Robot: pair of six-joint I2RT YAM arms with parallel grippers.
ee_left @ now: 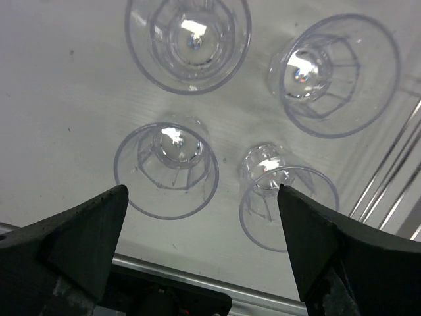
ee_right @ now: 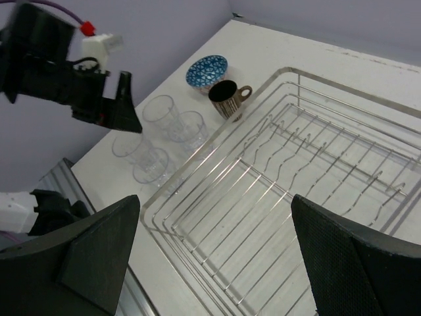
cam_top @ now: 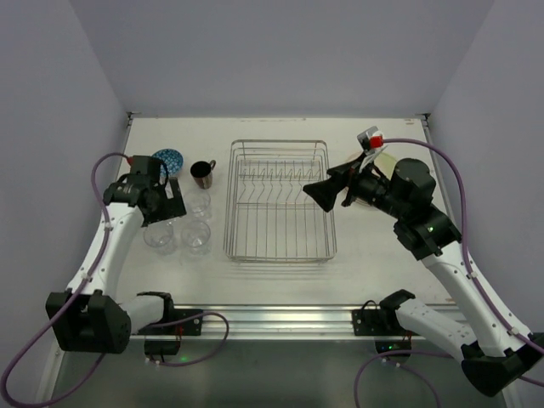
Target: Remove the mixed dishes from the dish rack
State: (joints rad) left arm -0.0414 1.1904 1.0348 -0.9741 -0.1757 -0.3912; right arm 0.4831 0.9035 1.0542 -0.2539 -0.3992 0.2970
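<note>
The dish rack (cam_top: 279, 223), a silver wire basket, stands in the middle of the table and holds nothing. To its left stand several clear glasses (cam_top: 196, 236), a blue-patterned bowl (cam_top: 167, 159) and a dark mug (cam_top: 202, 173). My left gripper (cam_top: 166, 204) hovers open above the glasses, holding nothing. In the left wrist view the glasses (ee_left: 168, 168) stand upright below the left gripper (ee_left: 202, 197). My right gripper (cam_top: 323, 194) hangs open over the rack's right side. The right wrist view shows the right gripper (ee_right: 216, 204) above the rack (ee_right: 263, 197), with bowl (ee_right: 206, 71), mug (ee_right: 227, 99) and glasses (ee_right: 152, 168) beyond.
An aluminium rail (cam_top: 272, 319) runs along the table's near edge between the arm bases. Grey walls close in the table at the back and on both sides. The left arm (ee_right: 79, 85) shows in the right wrist view above the glasses.
</note>
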